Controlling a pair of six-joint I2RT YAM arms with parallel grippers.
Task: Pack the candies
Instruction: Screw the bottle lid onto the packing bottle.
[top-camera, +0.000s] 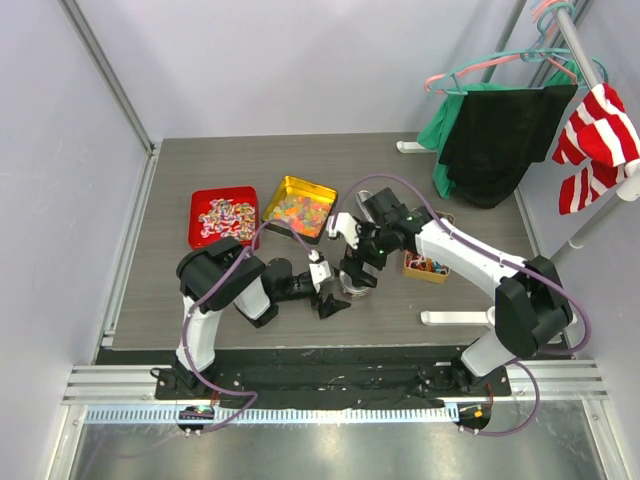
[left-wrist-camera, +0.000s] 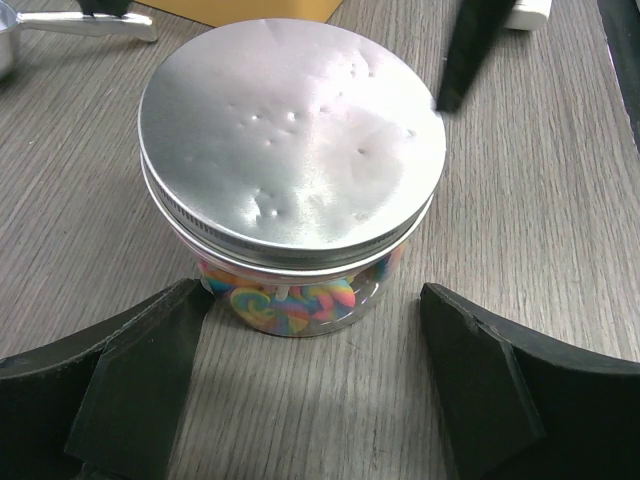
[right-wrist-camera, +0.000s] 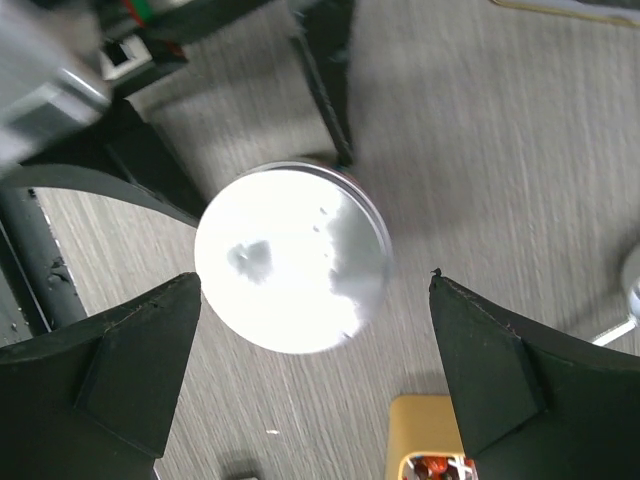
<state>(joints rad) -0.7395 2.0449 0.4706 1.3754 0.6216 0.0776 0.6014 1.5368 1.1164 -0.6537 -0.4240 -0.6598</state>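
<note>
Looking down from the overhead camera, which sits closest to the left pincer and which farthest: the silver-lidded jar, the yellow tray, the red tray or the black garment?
1. silver-lidded jar, just right of the left pincer
2. yellow tray, behind it
3. red tray, back left
4. black garment, hanging far right

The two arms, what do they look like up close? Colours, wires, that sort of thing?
The left arm and right arm both have white links joined by chunky black joints. A thin purple cable loops loosely along each. The left gripper and right gripper are matte black, each with two broad wedge-shaped fingers. No lettering is legible.
</note>
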